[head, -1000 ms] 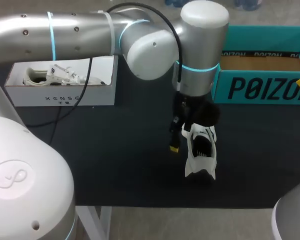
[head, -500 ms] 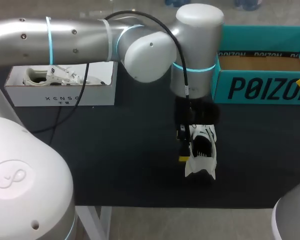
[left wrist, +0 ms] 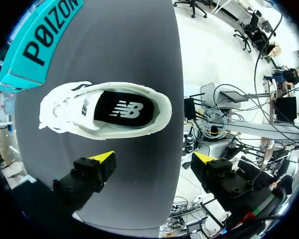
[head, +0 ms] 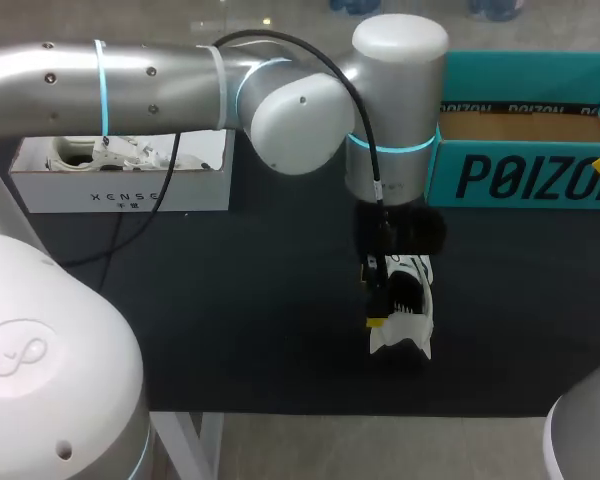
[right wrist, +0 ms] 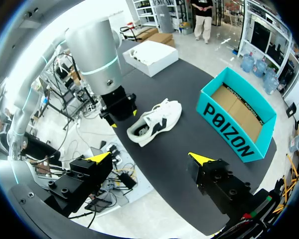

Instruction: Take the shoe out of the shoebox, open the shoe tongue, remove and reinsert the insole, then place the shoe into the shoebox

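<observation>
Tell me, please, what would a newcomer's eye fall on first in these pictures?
First, the white shoe lying alone on the black table near its front edge, its black insole showing. Right above it hangs the big left arm with its open hand, yellow tips apart and nothing between them. Behind, at the right, the open teal shoebox stands empty.

The table (head: pixel 230 330) has a dark matte top
</observation>
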`<state>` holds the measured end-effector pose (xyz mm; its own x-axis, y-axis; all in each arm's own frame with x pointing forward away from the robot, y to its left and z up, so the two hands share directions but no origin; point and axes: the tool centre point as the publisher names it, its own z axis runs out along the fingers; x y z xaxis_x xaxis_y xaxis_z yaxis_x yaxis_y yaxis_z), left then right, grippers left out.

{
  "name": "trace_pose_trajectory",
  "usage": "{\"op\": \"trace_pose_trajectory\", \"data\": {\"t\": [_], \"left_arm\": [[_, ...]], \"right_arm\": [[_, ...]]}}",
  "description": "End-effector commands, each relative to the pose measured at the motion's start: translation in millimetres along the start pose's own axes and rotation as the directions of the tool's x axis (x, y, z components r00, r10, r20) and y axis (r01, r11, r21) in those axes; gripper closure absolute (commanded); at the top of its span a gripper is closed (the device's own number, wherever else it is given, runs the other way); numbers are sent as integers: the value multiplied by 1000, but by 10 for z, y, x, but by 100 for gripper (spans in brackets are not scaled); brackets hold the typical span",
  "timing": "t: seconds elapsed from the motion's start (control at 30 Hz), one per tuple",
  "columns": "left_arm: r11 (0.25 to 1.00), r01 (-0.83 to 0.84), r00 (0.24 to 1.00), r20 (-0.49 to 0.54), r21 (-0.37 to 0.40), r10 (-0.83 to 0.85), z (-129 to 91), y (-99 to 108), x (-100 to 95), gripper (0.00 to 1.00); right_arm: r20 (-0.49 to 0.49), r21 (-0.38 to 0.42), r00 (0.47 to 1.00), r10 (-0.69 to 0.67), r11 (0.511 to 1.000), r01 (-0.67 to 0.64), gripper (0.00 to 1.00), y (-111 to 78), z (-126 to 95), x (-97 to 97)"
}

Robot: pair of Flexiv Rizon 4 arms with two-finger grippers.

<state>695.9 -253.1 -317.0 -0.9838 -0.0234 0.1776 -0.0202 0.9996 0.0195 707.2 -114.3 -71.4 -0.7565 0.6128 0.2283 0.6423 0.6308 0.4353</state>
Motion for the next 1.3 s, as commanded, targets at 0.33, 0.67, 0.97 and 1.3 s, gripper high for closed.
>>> {"op": "trace_pose_trajectory", "data": {"t": [0.33,0.67,0.97,1.3], "left_arm": [[1000,-20,1000,17,-21,21,131,-434,327,0],[1000,-18,1000,23,-25,18,248,-422,352,0],[996,-80,991,103,-25,82,404,-455,261,0],[991,-130,985,112,-20,131,500,-509,153,0]], "right_arm": [[-3,6,1000,1,1000,-1,0,24,-1,-15],[-3,6,1000,1,1000,-1,0,24,-1,-15],[-3,6,1000,1,1000,-1,0,24,-1,-15],[-3,6,1000,1,1000,-1,0,24,-1,-15]]}}
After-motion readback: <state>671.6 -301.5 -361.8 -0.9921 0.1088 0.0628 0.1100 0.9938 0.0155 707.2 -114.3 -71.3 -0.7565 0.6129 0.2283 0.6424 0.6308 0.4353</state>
